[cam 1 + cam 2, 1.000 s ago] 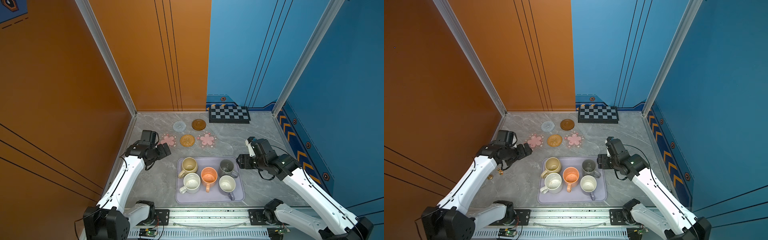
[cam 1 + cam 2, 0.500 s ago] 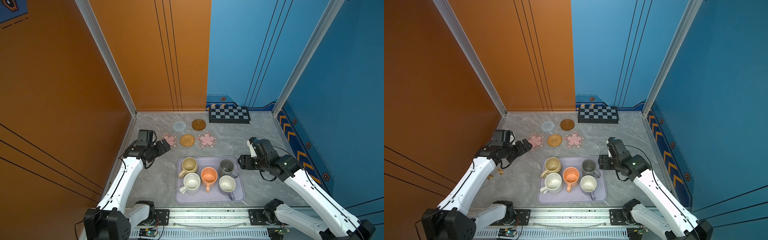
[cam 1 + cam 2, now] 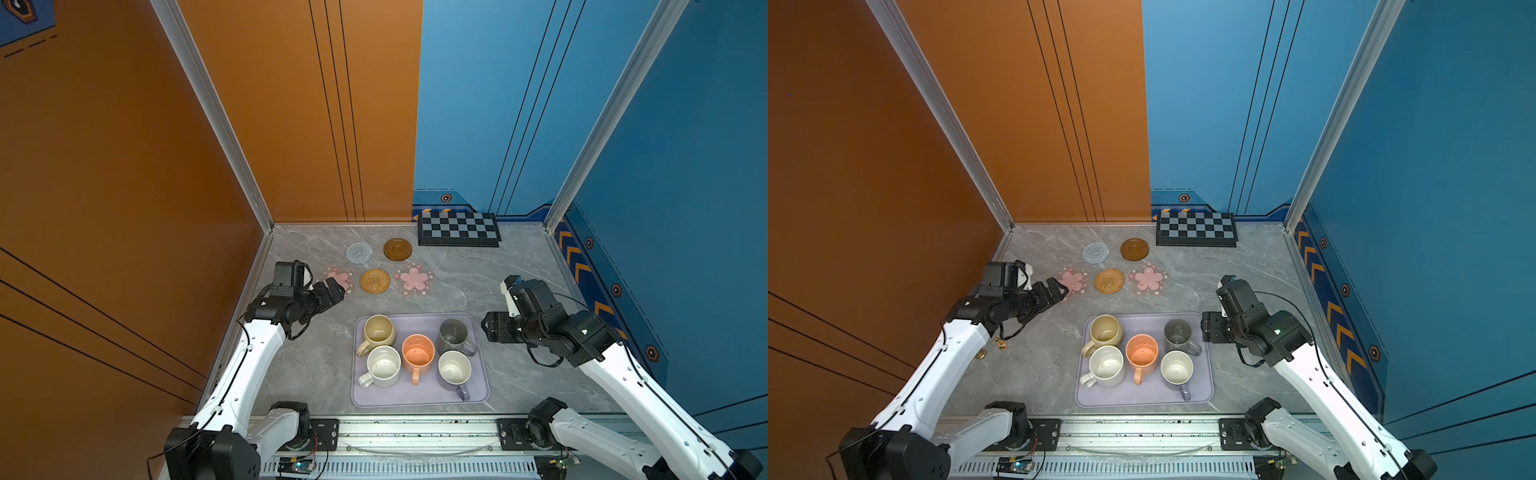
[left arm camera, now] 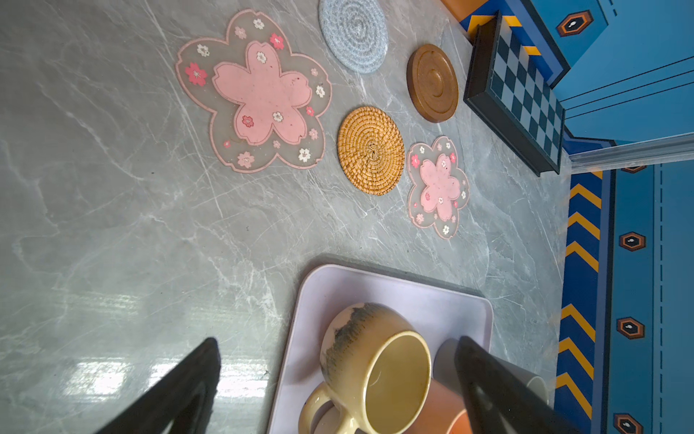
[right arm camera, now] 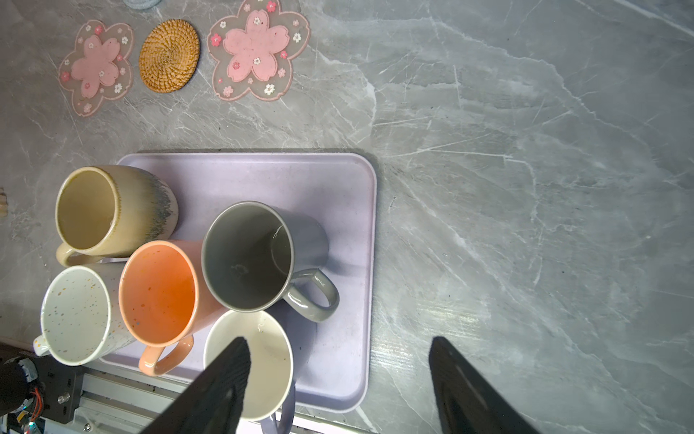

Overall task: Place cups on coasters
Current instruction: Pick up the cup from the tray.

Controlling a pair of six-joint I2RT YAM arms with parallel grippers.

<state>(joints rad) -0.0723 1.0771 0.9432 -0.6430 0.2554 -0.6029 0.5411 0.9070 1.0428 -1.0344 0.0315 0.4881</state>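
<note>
All five cups sit packed on the lavender tray (image 3: 417, 400) by the table's near edge, and no coaster carries one. Your left gripper (image 3: 333, 291) hangs empty, jaws released, over the near rim of the left pink flower coaster (image 3: 341, 275). Your right gripper (image 3: 490, 331) waits beside the tray's right rim, jaws likewise spread and empty.

Watch the crowding. The orange mug (image 3: 417, 353) touches the grey mug (image 3: 452, 333) and the white speckled mug (image 3: 383, 365), with the beige mug (image 3: 378, 329) just beside them. The lavender mug (image 3: 454, 368) stands against the grey one's handle. A finger pushed between them would likely shove a neighbour or skid the tray. If you dip the left gripper, you could drag the thin flower mat.

You have bare table from the tray to the right edge, more on the tray's left, and a strip between tray and coasters. The checkered board (image 3: 458, 229) sits at the far edge, toward the right corner. The rattan coaster (image 3: 375, 281), right flower coaster (image 3: 414, 279), grey spiral coaster (image 3: 359, 252) and brown disc (image 3: 397, 249) cluster at the far middle, a little left of centre.
</note>
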